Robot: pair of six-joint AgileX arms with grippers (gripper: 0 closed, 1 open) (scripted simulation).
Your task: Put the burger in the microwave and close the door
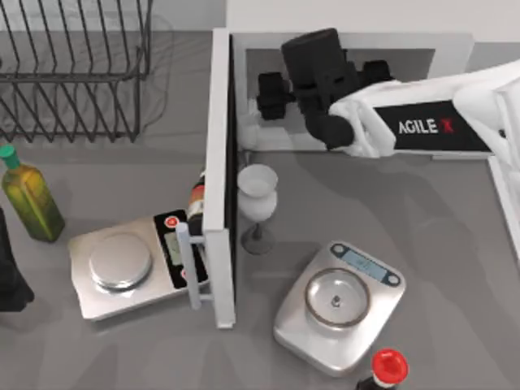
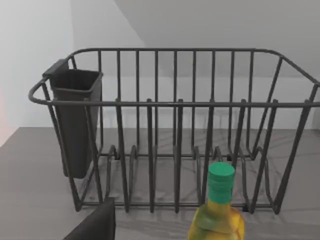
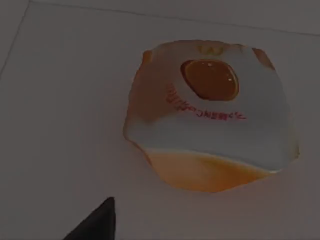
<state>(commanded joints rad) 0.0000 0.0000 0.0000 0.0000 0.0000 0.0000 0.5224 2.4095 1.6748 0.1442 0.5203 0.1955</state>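
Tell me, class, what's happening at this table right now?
The right arm's gripper is reached inside the open microwave. The burger lies on the pale floor just below its wrist camera. The door stands wide open. The left arm sits parked at the table's left edge, near the dish rack.

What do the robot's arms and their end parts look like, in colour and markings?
The right arm has rounded white shells around a black panel lettered AGILE in white with a red X. Its wrist and right gripper are blocky matt black. The left arm shows a plain black part at the table's left edge.
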